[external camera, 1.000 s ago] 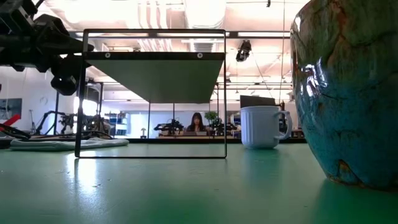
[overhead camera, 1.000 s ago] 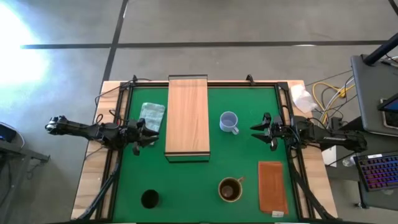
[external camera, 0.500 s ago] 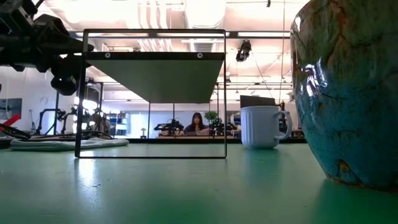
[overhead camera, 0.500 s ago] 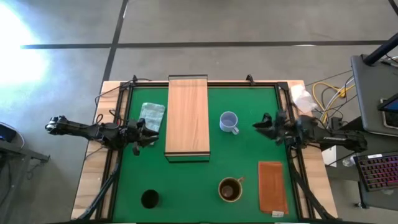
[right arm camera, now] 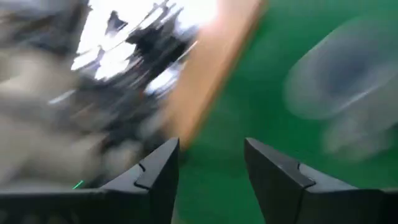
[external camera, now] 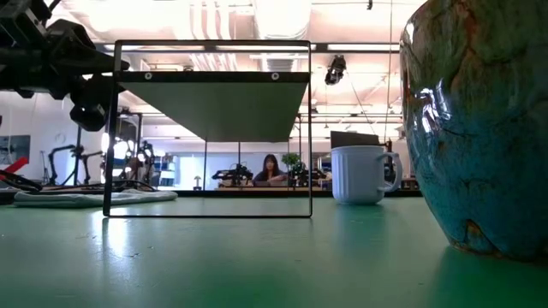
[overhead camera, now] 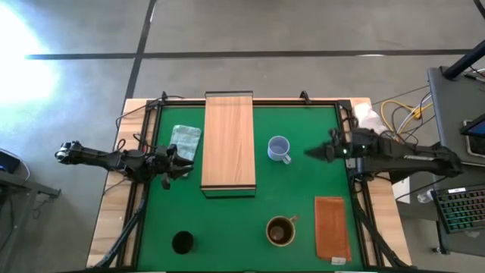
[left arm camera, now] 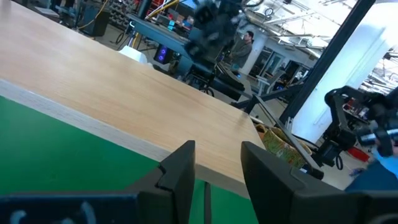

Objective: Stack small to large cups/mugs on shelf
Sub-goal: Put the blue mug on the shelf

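The light-wood shelf [overhead camera: 228,142] stands on the green table, left of the middle. The pale blue-white mug [overhead camera: 279,149] stands upright to the right of it and also shows in the low view [external camera: 360,174]. The brown mug [overhead camera: 280,230] stands near the front edge and shows very close in the low view [external camera: 479,128]. The small black cup [overhead camera: 182,242] stands at the front left. My left gripper [overhead camera: 180,163] is open and empty beside the shelf's left side. My right gripper [overhead camera: 311,152] is open and empty, pointing at the pale mug from the right, apart from it.
A reddish-brown mat [overhead camera: 332,227] lies at the front right. A pale green cloth [overhead camera: 185,140] lies left of the shelf, just beyond my left gripper. Bare green table shows between the shelf and the front edge. A person shows in the room behind [external camera: 271,168].
My right gripper has turned about its long axis and gone a little toward the table's far edge and toward the pale mug. It is in motion, as its wrist view is blurred. The mugs, cup and shelf have stayed in place.
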`<move>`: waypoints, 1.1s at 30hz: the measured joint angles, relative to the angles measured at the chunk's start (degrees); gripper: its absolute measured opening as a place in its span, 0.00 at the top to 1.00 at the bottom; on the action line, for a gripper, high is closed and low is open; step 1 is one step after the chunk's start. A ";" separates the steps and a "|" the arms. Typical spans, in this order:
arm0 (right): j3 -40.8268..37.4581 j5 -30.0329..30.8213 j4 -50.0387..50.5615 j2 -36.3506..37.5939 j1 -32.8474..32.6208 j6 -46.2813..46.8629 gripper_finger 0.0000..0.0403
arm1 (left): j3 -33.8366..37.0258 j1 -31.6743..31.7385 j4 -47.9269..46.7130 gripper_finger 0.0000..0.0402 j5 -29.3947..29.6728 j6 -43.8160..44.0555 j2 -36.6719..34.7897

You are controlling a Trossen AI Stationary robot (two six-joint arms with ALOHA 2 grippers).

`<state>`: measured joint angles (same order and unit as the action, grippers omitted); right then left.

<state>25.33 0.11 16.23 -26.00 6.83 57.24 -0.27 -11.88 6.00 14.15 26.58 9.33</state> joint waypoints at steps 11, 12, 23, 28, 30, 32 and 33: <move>24.40 37.67 24.15 -17.78 0.30 -8.09 0.58 | 0.00 0.00 -0.15 0.71 0.00 -0.01 0.05; 26.21 36.50 29.17 -20.39 0.95 -2.31 0.59 | 0.00 0.00 -0.10 0.71 0.01 0.00 0.00; 39.71 24.40 40.95 -46.94 3.73 -1.74 0.60 | 0.00 0.00 -0.04 0.71 0.02 -0.01 0.02; 43.84 9.60 39.29 -57.82 7.58 -10.40 0.60 | 0.00 0.02 -0.06 0.71 0.02 -0.01 0.12; 44.07 9.57 38.79 -61.45 7.89 -12.04 0.59 | 0.00 0.00 -0.07 0.71 0.02 -0.01 0.00; 44.00 9.35 39.43 -63.72 8.11 -13.75 0.57 | 0.00 0.00 -0.05 0.71 0.02 -0.01 0.00; 43.80 9.25 39.55 -64.15 8.18 -14.31 0.56 | 0.00 0.00 -0.09 0.71 0.02 0.00 0.01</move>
<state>69.13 9.36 55.78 -90.15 15.01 42.92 -0.27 -11.88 5.91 14.17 26.58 9.34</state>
